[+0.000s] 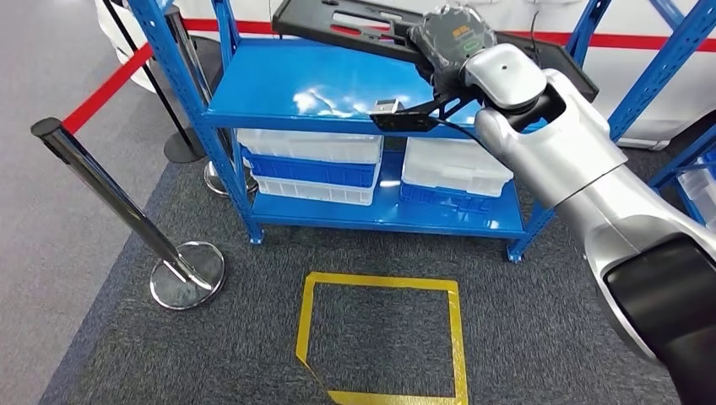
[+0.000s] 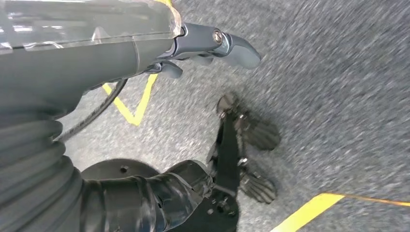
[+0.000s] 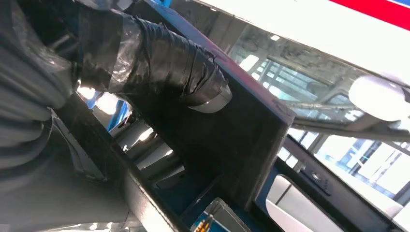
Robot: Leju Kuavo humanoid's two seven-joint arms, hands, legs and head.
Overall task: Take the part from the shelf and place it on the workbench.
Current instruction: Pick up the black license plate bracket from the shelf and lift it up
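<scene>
While the blue shelf (image 1: 338, 93) fills the far side of your view, with white and blue bins (image 1: 311, 164) on its lower tier, your right arm reaches over its top. There your right hand (image 1: 452, 42) grips the black flat part (image 1: 338, 21), tilted above the top shelf. Nearer you, yellow tape (image 1: 380, 337) marks the carpet. Your left hand (image 2: 212, 43) hangs above the floor, fingers open, holding nothing.

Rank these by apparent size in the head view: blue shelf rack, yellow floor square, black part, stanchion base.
1. blue shelf rack
2. yellow floor square, cut off at the frame edge
3. black part, partly cropped and hidden by the right hand, so unsure against the square
4. stanchion base
</scene>
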